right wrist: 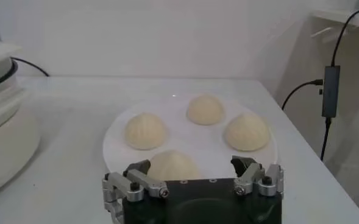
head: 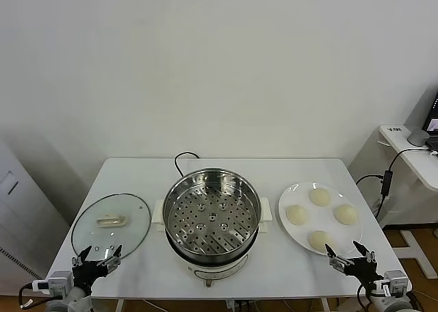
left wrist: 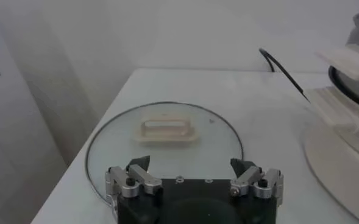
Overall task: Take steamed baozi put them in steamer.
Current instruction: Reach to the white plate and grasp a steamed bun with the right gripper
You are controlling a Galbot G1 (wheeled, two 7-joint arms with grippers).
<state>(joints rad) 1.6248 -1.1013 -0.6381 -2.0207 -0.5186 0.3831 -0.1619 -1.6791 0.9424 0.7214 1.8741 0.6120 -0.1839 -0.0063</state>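
Several pale cream baozi lie on a white plate [head: 291, 197] at the table's right: one at the far side [head: 319, 196], one at the left [head: 297, 214], one at the right [head: 345, 214], one nearest me [head: 319, 240]. The steel steamer [head: 211, 216] with its perforated tray stands empty at the table's middle. My right gripper [head: 348, 252] is open and empty at the front edge, just before the nearest baozi [right wrist: 173, 166]; its fingers [right wrist: 138, 168] stand wide apart. My left gripper [head: 98, 254] is open and empty at the front left edge.
A round glass lid [head: 111, 224] with a cream handle lies flat at the left, just beyond the left gripper [left wrist: 191, 165]. The steamer's black cord [head: 179, 160] runs off the table's back. A side desk with cables [head: 410, 148] stands to the right.
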